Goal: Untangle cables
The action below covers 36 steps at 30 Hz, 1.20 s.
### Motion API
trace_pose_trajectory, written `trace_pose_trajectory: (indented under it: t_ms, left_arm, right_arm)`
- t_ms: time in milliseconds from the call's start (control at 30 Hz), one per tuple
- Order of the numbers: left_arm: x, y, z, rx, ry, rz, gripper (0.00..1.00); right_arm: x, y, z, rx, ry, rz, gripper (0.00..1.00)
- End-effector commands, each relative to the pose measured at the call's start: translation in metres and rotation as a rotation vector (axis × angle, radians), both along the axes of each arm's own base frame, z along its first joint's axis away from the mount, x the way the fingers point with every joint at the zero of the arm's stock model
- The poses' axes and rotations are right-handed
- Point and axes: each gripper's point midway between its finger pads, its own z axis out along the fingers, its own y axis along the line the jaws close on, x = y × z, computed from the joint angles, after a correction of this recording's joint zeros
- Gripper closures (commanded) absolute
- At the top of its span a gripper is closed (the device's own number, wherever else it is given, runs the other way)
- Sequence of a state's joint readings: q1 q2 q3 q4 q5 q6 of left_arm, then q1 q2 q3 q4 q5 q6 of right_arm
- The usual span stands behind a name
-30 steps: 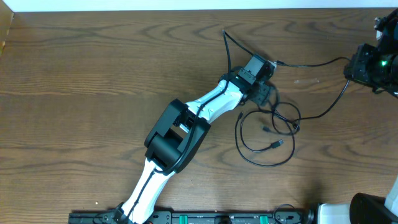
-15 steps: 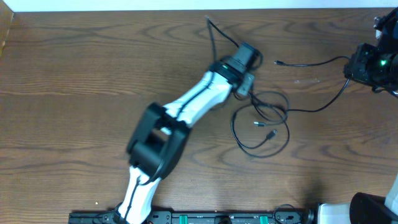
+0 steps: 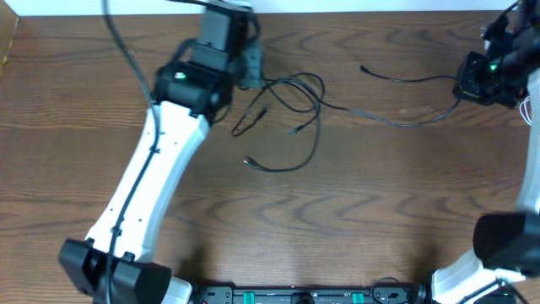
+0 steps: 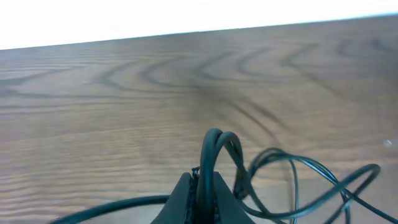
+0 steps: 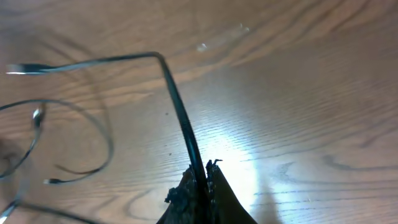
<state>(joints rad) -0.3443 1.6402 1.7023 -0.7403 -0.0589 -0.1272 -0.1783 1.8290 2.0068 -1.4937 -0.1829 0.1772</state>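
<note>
The cables are thin black cords spread in loose loops [image 3: 297, 91] at the back middle of the table. My left gripper [image 3: 251, 66] is shut on a bend of one cable [image 4: 212, 152] at the loops' left end; the left wrist view shows the cord pinched between the jaws [image 4: 202, 190]. A long strand [image 3: 396, 123] runs right from the loops to my right gripper [image 3: 464, 84], which is shut on a black cable [image 5: 180, 118], [image 5: 200, 183]. A second strand [image 3: 405, 79] ends in a free plug [image 3: 364, 69]. Loose plug ends [image 3: 250, 161] lie in front of the loops.
The left arm [image 3: 148, 186] crosses the table's left half diagonally from the front rail [image 3: 295, 295]. Its own thick black wire [image 3: 126, 52] arcs over the back left. The table's far edge [image 3: 337, 12] is just behind the left gripper.
The left gripper has shut on a cable and swung far left and back, dragging the loops with it and stretching them out. The right gripper stays shut on its cable.
</note>
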Motion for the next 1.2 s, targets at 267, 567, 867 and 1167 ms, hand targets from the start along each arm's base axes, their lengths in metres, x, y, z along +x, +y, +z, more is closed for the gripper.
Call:
trace_pose_trajectory:
  t_ms: [267, 567, 867, 1167]
  left_arm:
    - [0.015, 0.082, 0.034, 0.104, -0.116, 0.108, 0.92]
    - [0.031, 0.152, 0.055, 0.123, -0.203, 0.206, 0.92]
    - [0.026, 0.122, 0.112, -0.044, -0.331, 0.038, 0.92]
    - [-0.023, 0.093, 0.203, -0.187, -0.533, -0.082, 0.92]
  right_arm:
    - [0.037, -0.030, -0.086, -0.019, 0.143, -0.038, 0.99]
    - [0.048, -0.050, -0.122, -0.008, 0.175, -0.057, 0.99]
    - [0.053, -0.032, -0.119, 0.064, 0.142, 0.051, 0.51]
    - [0.065, 0.013, -0.091, 0.297, -0.009, 0.270, 0.22]
